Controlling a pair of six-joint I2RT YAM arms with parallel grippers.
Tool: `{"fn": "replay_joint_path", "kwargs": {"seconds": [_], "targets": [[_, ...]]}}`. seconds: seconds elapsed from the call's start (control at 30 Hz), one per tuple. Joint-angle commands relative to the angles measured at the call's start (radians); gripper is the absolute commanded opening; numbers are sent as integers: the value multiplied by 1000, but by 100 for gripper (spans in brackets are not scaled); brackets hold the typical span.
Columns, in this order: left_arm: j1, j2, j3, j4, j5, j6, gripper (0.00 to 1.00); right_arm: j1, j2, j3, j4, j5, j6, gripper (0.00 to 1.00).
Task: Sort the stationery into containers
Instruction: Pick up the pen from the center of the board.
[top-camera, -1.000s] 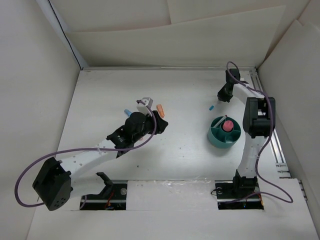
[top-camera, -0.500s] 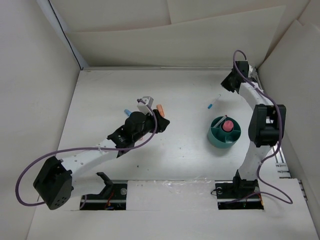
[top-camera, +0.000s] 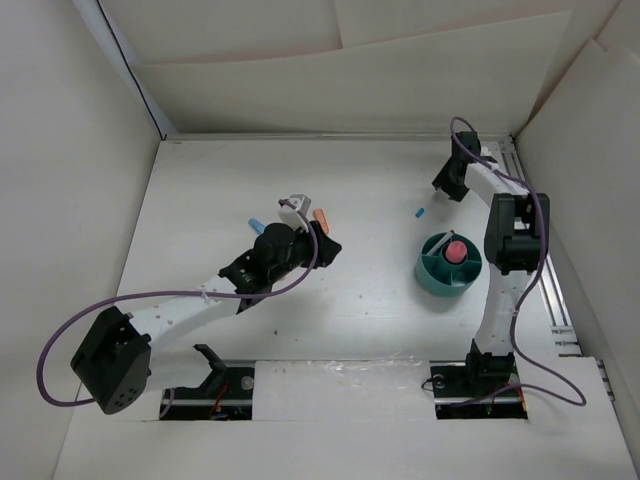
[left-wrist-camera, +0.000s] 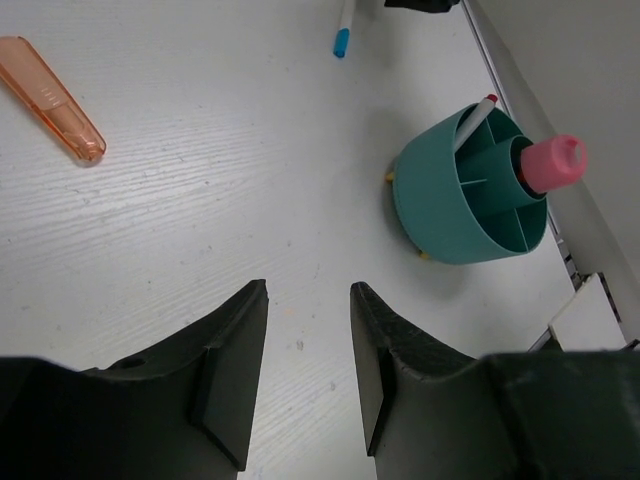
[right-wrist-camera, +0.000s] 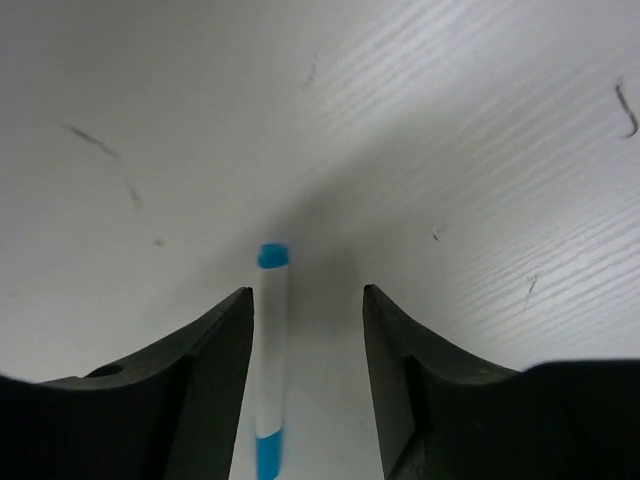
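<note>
My right gripper (right-wrist-camera: 305, 295) stood low over the table (right-wrist-camera: 450, 120), fingers parted, with the blue-capped pen (right-wrist-camera: 270, 340) lying flat between them, close by one finger and not clamped. My left gripper (left-wrist-camera: 307, 300) had its fingers a narrow way apart, holding nothing. The orange piece (left-wrist-camera: 50, 98) lay on the table beyond it. The teal cup (left-wrist-camera: 440, 215) held a pink eraser (left-wrist-camera: 550, 165) and a red-capped pen (left-wrist-camera: 475, 120), each in its own compartment

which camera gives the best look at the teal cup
Left wrist: the teal cup sits large on the view's right side, with its dividers, the pink eraser and the red-tipped pen clear. Top external shows it small, from above; right wrist misses it.
</note>
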Motion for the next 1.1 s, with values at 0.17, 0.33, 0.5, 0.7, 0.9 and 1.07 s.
{"fn": "replay_joint_path", "kwargs": {"seconds": [0.17,0.33,0.5,0.7,0.9,1.07], "targets": [[-2,-12,-42,104,66,6,35,32,91,152,-133,52,-23,49],[-2,-30,-80,153,89,-13,35,41,131,195,-182,63,-23,46],[7,-52,-103,153,98,-22,35,41,155,216,-225,72,-12,34],[18,-93,-122,163,98,-22,35,41,146,193,-236,93,-12,12],[18,-121,-151,163,98,-22,35,41,122,146,-209,93,-12,0],[28,-121,-151,163,98,-22,35,41,8,81,-78,-5,-12,0]]}}
